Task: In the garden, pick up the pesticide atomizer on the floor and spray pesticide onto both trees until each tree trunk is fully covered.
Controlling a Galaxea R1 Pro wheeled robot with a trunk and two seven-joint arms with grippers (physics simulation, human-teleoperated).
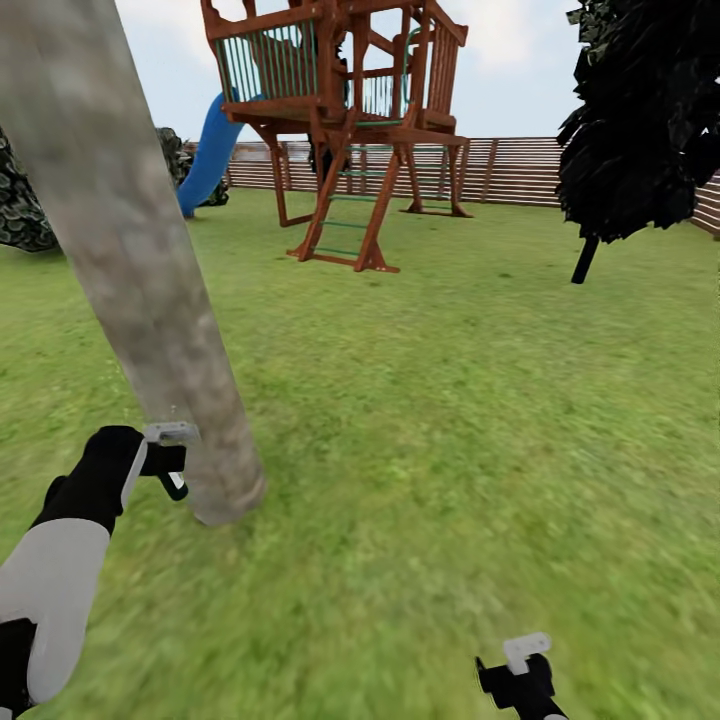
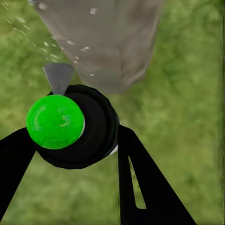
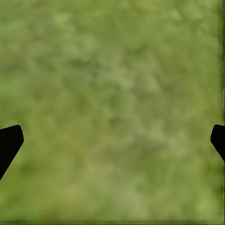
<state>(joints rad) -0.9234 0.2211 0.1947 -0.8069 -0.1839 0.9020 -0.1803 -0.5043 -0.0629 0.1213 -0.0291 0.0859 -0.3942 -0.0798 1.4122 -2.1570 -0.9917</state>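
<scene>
The pesticide atomizer is a black bottle with a bright green round cap and a grey nozzle. My left gripper is shut on it, one black finger on each side. The nozzle points at the thick beige-grey tree trunk just ahead, and white specks of pesticide float in front of the bark. In the head view the left gripper sits right beside the base of the leaning trunk on the lawn. My right gripper hangs low over the grass, open and holding nothing.
A wooden play tower with a blue slide stands ahead on the lawn. The brown slat fence runs behind it. A black-foliaged tree stands at the right and dark bushes at the left.
</scene>
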